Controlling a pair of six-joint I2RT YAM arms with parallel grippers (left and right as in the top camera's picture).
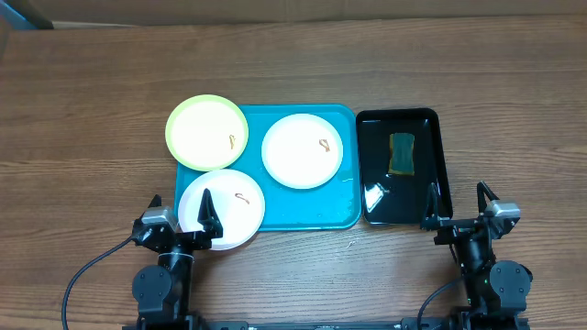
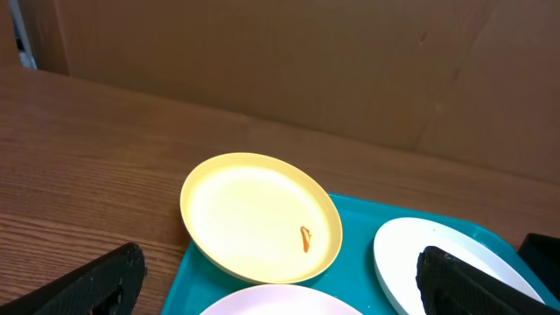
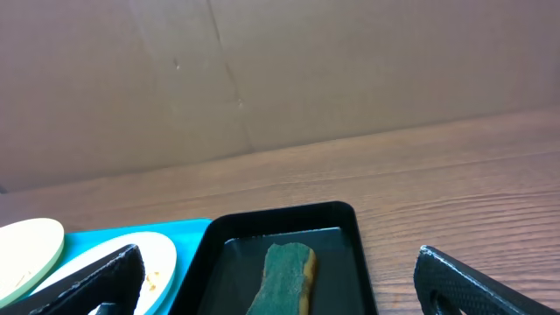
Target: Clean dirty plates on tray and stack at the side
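**Sitting on the turquoise tray (image 1: 312,209): three smeared plates, nothing gripped**

So all three plates are on or hanging off the tray, each with a little orange-brown squiggle on it. The yellow-green plate (image 1: 206,132) is at the far left corner, with a good chunk of it sticking out over the wooden table (image 1: 92,92). The middle white plate (image 1: 303,150) sits fully inside the rim. The near white plate (image 1: 221,208) overhangs the tray's near left corner.

Just beside the tray on the right is a glossy black tray (image 1: 442,174) with a green sponge (image 1: 402,152) lying flat in its far half.

The left gripper (image 1: 181,211) is spread wide and holding nothing. From overhead one finger overlaps the near white plate, but it's well above it, not touching. The right gripper (image 1: 457,202) is also spread wide and empty-handed, parked at the black tray's near right corner. Brown cardboard backs the table in both wrist views.
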